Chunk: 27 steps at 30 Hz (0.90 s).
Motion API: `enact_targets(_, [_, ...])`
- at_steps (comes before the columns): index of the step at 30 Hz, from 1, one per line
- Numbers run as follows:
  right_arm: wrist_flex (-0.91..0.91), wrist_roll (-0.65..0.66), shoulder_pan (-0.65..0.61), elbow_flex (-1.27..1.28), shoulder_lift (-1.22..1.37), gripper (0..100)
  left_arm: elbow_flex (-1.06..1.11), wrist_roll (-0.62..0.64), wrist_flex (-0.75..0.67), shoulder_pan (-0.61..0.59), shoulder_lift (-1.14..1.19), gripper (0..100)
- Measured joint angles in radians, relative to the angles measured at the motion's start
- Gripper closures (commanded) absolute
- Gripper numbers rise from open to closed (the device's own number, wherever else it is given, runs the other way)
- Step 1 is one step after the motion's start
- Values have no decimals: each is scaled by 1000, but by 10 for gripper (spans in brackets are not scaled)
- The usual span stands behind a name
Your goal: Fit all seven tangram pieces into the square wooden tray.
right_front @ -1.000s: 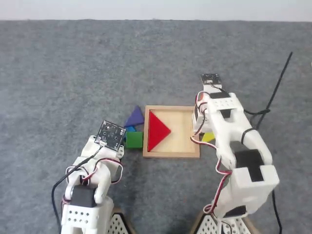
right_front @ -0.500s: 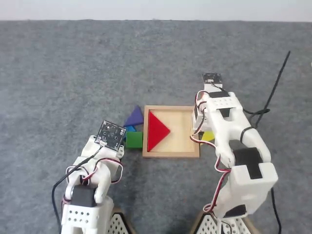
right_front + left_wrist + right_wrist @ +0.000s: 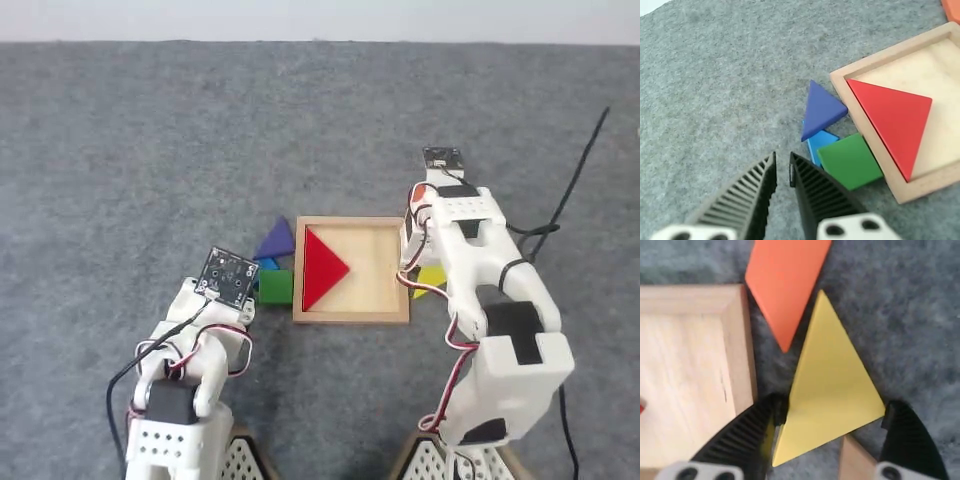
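Note:
The square wooden tray (image 3: 350, 223) lies mid-table with a red triangle (image 3: 322, 268) in its left half. Against the tray's left side sit a green square (image 3: 275, 287), a purple triangle (image 3: 277, 240) and a blue piece (image 3: 267, 264). My left gripper (image 3: 782, 161) hovers shut over bare felt, short of the green square (image 3: 850, 161) and the blue piece (image 3: 819, 142). My right gripper (image 3: 827, 434) is open and straddles a yellow triangle (image 3: 830, 385) just outside the tray's right rim (image 3: 737, 340). An orange parallelogram (image 3: 785, 280) lies beyond the yellow triangle.
Grey felt covers the table (image 3: 150, 150), with wide free room behind and to the left. A tan wooden corner (image 3: 855, 462) pokes in beside the yellow triangle. A black cable (image 3: 570, 190) trails at the right arm's side.
The right arm has shifted slightly to the right, away from the tray, uncovering more of the yellow triangle. The left arm has not moved.

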Motion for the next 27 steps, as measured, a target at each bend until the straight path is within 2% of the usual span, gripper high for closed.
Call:
enact_targets(15, [68,32,15,3,-172,710,0,0,0,0,0,949])
enact_targets(18, [68,37,15,3,-172,649,0,0,0,0,0,949])
enact_targets(20, [68,37,15,3,-147,615,0,0,0,0,0,949])
enact_targets(27, [68,37,12,-48,6,637,0,0,0,0,0,949])
